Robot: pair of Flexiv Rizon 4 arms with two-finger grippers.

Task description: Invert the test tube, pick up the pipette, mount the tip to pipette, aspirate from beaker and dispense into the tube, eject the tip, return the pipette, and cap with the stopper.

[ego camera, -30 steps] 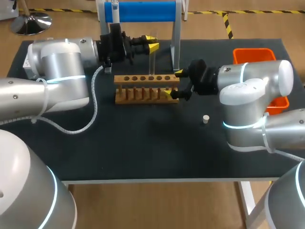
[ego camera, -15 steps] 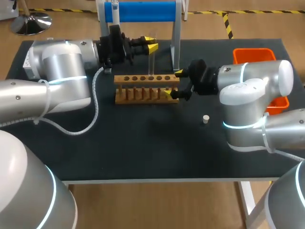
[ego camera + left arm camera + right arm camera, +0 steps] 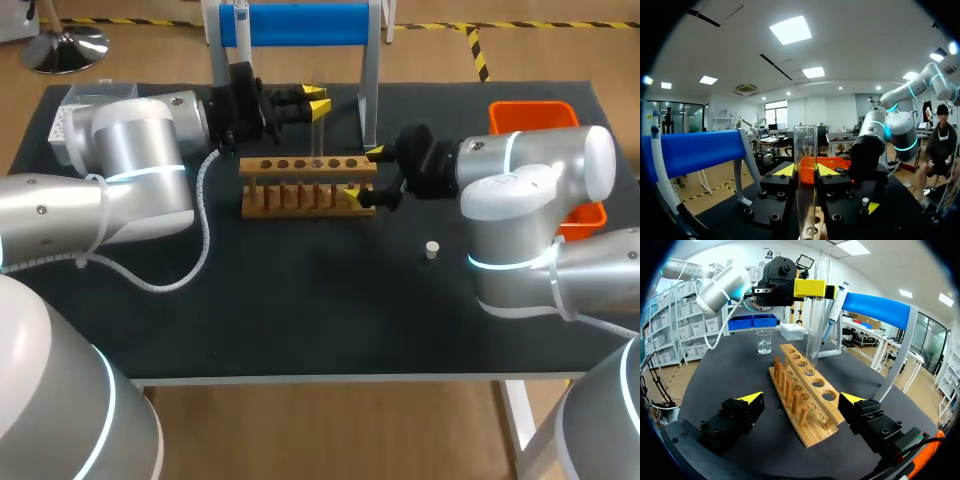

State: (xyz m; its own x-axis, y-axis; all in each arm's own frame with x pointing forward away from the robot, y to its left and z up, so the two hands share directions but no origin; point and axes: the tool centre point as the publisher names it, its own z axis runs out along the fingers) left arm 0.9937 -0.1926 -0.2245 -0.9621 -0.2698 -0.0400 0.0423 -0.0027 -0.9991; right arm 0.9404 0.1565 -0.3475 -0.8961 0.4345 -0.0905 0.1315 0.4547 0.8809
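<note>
A clear glass test tube (image 3: 318, 128) stands upright, its long axis vertical. Its lower end meets the third hole from the right-hand end of a wooden rack (image 3: 308, 186); whether it is fully seated cannot be told. The tube looks empty, and its upper end appears to be the open mouth. The left gripper (image 3: 317, 101) comes in level from the left and is clamped on the tube's upper part, one yellow tip on each side. Seen from the left wrist, the tube (image 3: 805, 190) rises straight up between those tips. The right gripper (image 3: 365, 175) sits at the rack's right end with its fingers spread wide, one on each side of the wood, holding nothing. Beyond the rack, a small beaker (image 3: 763, 341) holds a little clear liquid. A pipette (image 3: 835, 304) hangs on a stand with a blue bar (image 3: 295, 24), behind the rack and nearer the left arm. A small white stopper (image 3: 432, 249) lies on the table near the right arm. An orange bin (image 3: 532, 113) sits at the table's far right; its contents are hidden.
</note>
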